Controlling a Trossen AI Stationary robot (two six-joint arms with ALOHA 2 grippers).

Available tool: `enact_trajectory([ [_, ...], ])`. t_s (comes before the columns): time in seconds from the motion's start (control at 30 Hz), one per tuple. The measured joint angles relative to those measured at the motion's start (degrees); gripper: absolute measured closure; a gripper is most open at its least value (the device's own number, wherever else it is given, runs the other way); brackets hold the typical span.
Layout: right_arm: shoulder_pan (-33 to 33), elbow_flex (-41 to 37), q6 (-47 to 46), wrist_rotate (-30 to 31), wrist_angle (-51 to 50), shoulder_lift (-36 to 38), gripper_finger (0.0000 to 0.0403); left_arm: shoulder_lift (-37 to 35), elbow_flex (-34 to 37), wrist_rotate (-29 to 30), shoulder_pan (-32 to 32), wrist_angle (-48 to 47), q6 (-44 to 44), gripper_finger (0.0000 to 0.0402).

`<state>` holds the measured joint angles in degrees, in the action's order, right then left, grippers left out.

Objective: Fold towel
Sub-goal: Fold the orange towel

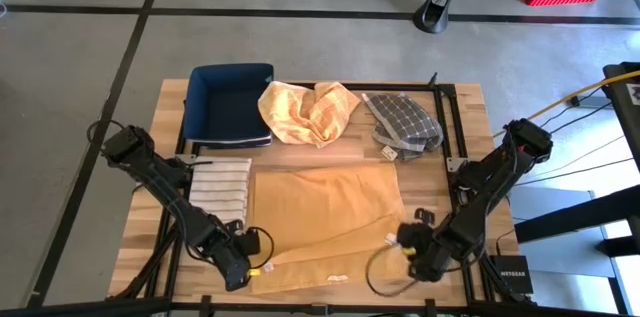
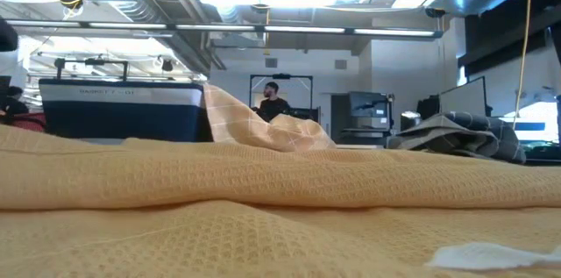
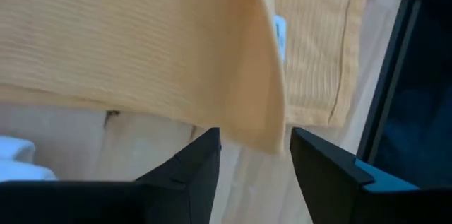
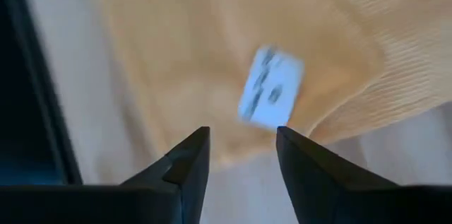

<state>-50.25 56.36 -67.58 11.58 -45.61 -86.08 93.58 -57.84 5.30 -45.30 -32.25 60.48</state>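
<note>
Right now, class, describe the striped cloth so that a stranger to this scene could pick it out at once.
Start at the wooden table and find the dark blue bin at its far left. Just in front of that bin, beside the big yellow towel spread in the middle, lies the striped cloth. It alone is neatly folded, white with thin dark stripes; the other cloths are yellow or grey checked.

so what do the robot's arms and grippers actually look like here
Both arms are dark, nearly black, jointed in chunky segments, with thin dark cables looping beside the left gripper and right gripper. Each gripper ends in two flat, angular black fingers with bevelled inner edges; the right one's fingers look the same. A yellow mark is visible on each gripper.
</note>
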Motion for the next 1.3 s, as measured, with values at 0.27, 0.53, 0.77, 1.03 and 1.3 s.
enact_trajectory([
  [0.27, 9.74, -4.89, 2.01, -1.77, -0.15, 0.05, 0.0242, 0.00, 1.31, -0.34, 1.96, -0.24, 1.04, 0.0242],
  [0.53, 12.80, -11.25, 3.68, -9.87, 11.18, 0.09, 0.0242, 0.00, 3.16, -1.73, 0.32, -0.01, 4.54, 0.0243],
  [0.77, 11.30, -11.18, 9.74, -11.82, 19.46, 0.09, 0.0242, 0.00, 3.17, -1.29, 0.17, 0.20, 4.05, 0.0243],
  [1.03, 4.58, -11.13, 4.30, -18.76, 27.90, 0.09, 0.0242, 0.00, 3.17, -0.67, 0.16, 0.15, 4.00, 0.0243],
  [1.3, 5.07, -11.10, -5.64, -12.12, 19.53, 0.96, 0.0242, 0.00, 3.17, -0.11, 0.80, -0.06, 3.43, 0.0243],
])
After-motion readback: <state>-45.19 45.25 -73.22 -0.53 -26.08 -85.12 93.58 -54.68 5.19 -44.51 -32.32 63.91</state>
